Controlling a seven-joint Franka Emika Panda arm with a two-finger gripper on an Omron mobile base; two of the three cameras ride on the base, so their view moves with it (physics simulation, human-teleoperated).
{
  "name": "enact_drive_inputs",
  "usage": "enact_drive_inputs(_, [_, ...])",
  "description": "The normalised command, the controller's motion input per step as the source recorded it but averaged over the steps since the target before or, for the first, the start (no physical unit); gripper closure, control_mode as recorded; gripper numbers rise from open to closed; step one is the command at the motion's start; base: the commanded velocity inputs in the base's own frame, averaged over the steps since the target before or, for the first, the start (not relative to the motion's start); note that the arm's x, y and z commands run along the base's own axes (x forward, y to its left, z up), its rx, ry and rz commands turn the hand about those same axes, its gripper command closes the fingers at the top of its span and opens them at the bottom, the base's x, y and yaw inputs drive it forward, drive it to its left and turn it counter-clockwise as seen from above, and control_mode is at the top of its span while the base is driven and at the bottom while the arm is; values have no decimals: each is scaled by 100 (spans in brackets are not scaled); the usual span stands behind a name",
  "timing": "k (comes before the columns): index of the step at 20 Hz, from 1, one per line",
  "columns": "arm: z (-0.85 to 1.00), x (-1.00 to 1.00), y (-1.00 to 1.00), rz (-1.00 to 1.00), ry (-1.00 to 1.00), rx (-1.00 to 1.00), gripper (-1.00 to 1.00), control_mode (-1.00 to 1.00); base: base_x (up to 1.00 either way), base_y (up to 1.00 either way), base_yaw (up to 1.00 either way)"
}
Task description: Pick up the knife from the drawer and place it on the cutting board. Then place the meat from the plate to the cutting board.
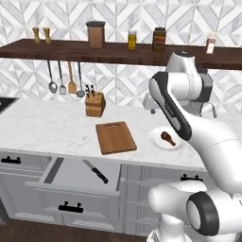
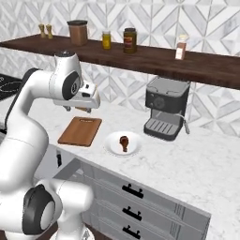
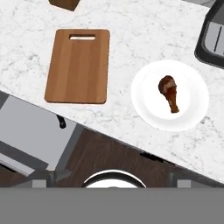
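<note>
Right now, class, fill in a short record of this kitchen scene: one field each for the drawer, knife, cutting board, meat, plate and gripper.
drawer: pulled open below the counter
knife: lying flat inside the drawer, not yet picked
cutting board: flat on the marble counter, nothing on it
meat: drumstick resting on the plate
plate: white, beside the board, apart from it
gripper: open, holding nothing, raised above the counter

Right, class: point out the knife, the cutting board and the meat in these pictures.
knife (image 1: 96,171): left base view, middle of the knife, where blade meets black handle, in the open drawer.
cutting board (image 3: 78,65): hand view, centre of the wooden surface.
meat (image 3: 169,92): hand view, middle of the drumstick, on the white plate.
</note>
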Motion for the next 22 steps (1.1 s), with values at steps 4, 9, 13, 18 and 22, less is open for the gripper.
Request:
enact_drive_inputs(4, [0, 0, 0, 0, 0, 0, -100, 100, 34, 0, 17])
enact_drive_inputs(9, [0, 0, 0, 0, 0, 0, -100, 100, 27, 0, 23])
enact_drive_inputs(13, [0, 0, 0, 0, 0, 0, -100, 100, 15, 0, 26])
enact_drive_inputs(18, [0, 0, 0, 0, 0, 0, -100, 100, 17, -1, 27])
enact_drive_inputs(22, [0, 0, 0, 0, 0, 0, -100, 100, 37, -17, 21])
